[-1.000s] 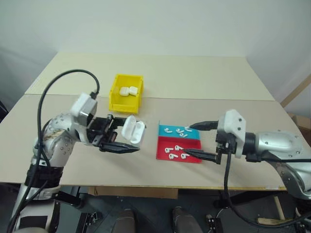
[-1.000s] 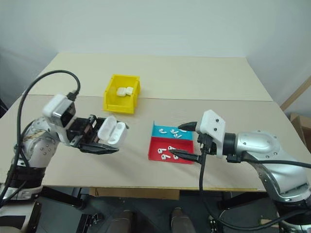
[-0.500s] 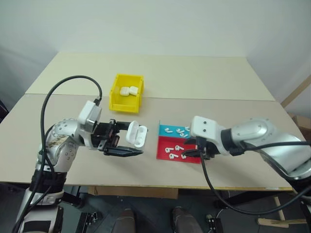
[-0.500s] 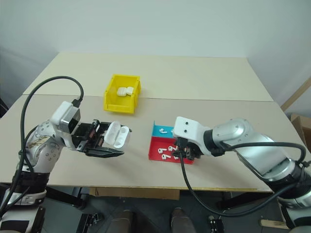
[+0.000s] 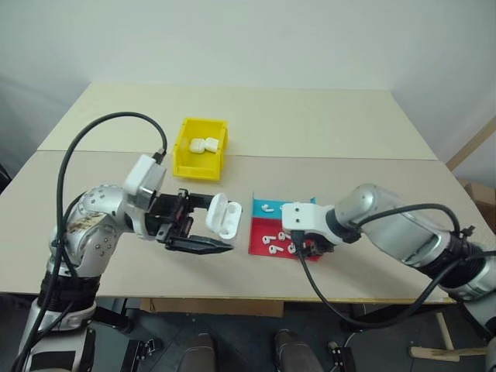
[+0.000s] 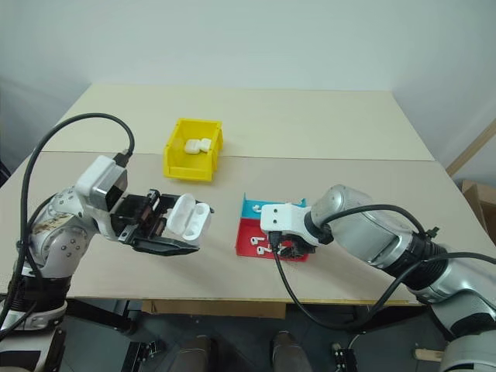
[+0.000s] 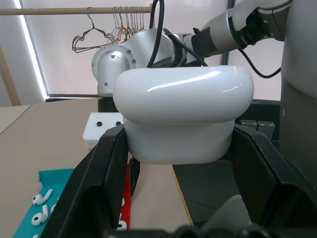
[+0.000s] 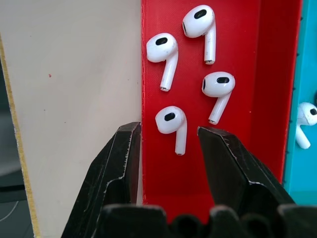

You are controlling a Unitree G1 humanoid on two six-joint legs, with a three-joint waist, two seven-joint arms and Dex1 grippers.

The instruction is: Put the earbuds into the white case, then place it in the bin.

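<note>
The white case (image 5: pixel 224 216) hangs above the table's left half with its lid flipped open, and my left gripper (image 5: pixel 219 225) is shut on it; in the left wrist view the case (image 7: pixel 183 114) sits clamped between both black fingers (image 7: pixel 96 178). Several white earbuds (image 8: pixel 161 49) lie on the red half of the tray (image 5: pixel 260 246). My right gripper (image 8: pixel 170 132) points down over that red half, open, with one earbud (image 8: pixel 171 123) lying between its fingertips, touched by neither. The yellow bin (image 5: pixel 197 172) stands behind the case.
Two white cases (image 5: pixel 204 145) lie inside the yellow bin. The tray's blue half (image 5: pixel 288 210) holds a few more earbuds (image 5: pixel 267 208). The table's front edge (image 5: pixel 256 297) runs close below the tray, and a seam (image 5: pixel 349 158) crosses the tabletop behind it.
My right arm swung in from the right, tipped down over the red half of the tray and narrowed its fingers around one earbud. The left gripper and case kept their place.
</note>
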